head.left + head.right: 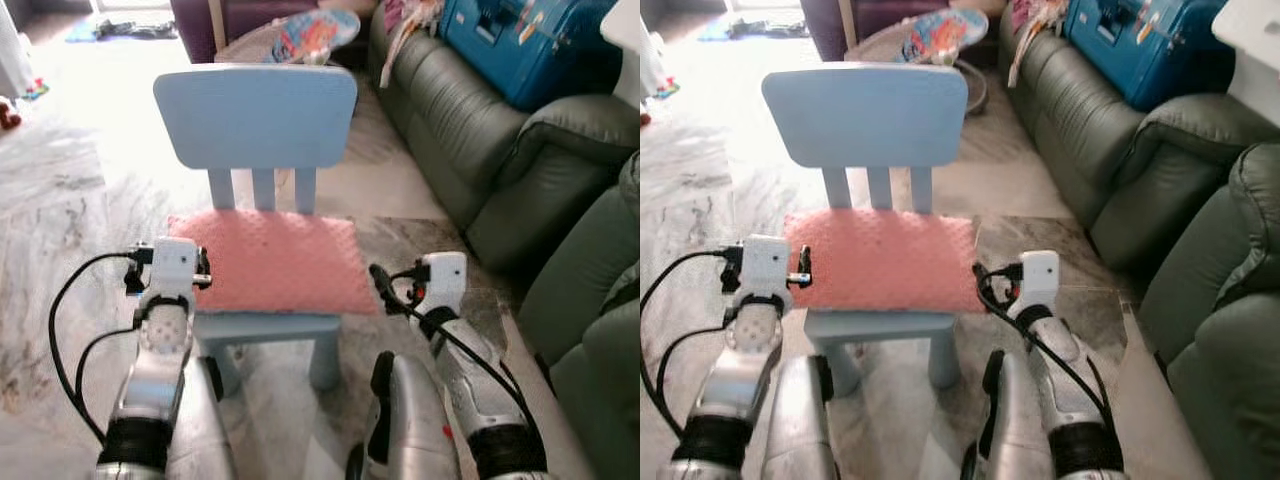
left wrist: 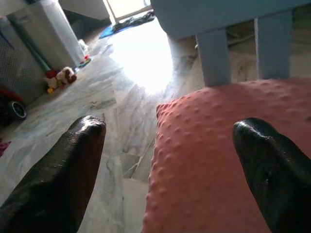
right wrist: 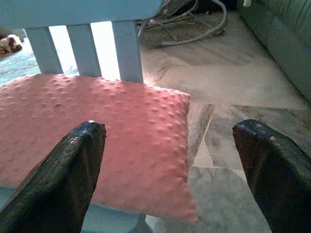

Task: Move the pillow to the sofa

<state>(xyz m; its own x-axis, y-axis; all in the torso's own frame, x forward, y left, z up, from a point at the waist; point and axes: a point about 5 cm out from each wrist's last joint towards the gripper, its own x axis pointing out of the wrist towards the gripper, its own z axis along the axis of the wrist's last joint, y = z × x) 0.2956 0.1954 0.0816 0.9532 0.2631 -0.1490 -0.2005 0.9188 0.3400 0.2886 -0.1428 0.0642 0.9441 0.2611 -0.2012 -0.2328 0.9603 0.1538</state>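
Floor: marble; sofa [image 1: 470, 150] to the right.
Pillow [image 1: 270, 262]: flat on chair [image 1: 255, 115] seat.
Left gripper [image 2: 167, 165]: spread, straddling pillow's edge for pickup.
Right gripper [image 3: 170, 170]: spread, straddling opposite corner.

Open marble floor [image 1: 60, 250] left of the chair [image 1: 255, 115]; green sofa [image 1: 470, 150] close on its right.

Pillow [image 1: 272, 262]: pink cloth, soft, raised dots all over. Chair [image 1: 256, 115]: pale blue, smooth matt plastic. Floor [image 1: 60, 200]: polished marble, grey-veined, glossy. Sofa [image 1: 470, 150]: dark green leather, slight sheen. Left gripper's fingers [image 2: 63, 174]: black, finely textured, rubbery.
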